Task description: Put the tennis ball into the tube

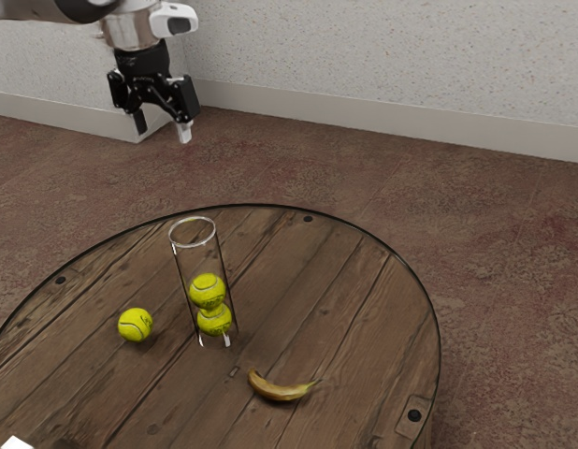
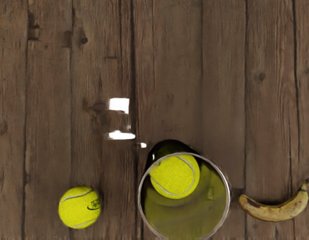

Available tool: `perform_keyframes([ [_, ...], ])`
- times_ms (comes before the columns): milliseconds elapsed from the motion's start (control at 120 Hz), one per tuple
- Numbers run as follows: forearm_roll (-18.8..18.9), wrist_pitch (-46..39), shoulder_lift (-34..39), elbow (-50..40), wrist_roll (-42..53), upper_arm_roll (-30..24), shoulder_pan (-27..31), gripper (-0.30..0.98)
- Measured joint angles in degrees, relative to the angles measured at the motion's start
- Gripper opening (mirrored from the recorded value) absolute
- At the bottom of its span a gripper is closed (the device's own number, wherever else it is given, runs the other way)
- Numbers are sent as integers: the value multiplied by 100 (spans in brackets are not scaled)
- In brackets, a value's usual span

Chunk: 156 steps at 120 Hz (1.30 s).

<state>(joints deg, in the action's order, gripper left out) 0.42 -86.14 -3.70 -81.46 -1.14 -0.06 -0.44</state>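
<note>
High above the round table, toward the exterior view's upper left, my gripper (image 1: 163,128) is open, its two fingers apart and nothing between them. A loose tennis ball (image 1: 135,325) rests on the wood beside the clear tube (image 1: 182,281). The tube stands upright, with two balls (image 1: 208,291) stacked in its lower half. In the wrist view the loose ball (image 2: 80,207) lies near the tube's round rim (image 2: 228,200), and the upper ball inside (image 2: 174,175) is visible.
A banana (image 1: 281,387) lies on the table (image 1: 364,327), on the tube's other side from the loose ball; the wrist view has the banana (image 2: 274,207) too. Bright white patches (image 2: 119,105) appear over the planks. A pale wall (image 1: 392,65) stands behind.
</note>
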Motion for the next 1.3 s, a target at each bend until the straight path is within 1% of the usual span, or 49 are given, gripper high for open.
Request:
perform_keyframes([
  [150,14,41,60,-53,-15,-3,13,69],
  [250,99,55,545,-712,-25,-89,165,69],
  [367,183,-127,1681,-2066,-41,-179,264,69],
  [417,204,-323,2179,-2835,-45,-182,309,69],
  [500,294,-640,2681,-3793,-69,-155,292,69],
  [583,356,-1245,3167,-4826,-75,-15,241,69],
  [642,409,-2067,3452,-5792,51,160,206,69],
  [725,455,-3395,3590,-6886,282,364,224,69],
  [833,476,-5094,3507,-7718,560,418,277,69],
  [900,476,-5997,3140,-7936,685,426,359,69],
  [992,457,-6954,2580,-8016,786,428,459,69],
  [1108,450,-7784,1970,-7934,890,428,727,69],
  [1208,455,-8236,1257,-7593,964,424,898,69],
  [1300,461,-8593,856,-7494,1022,415,941,69],
])
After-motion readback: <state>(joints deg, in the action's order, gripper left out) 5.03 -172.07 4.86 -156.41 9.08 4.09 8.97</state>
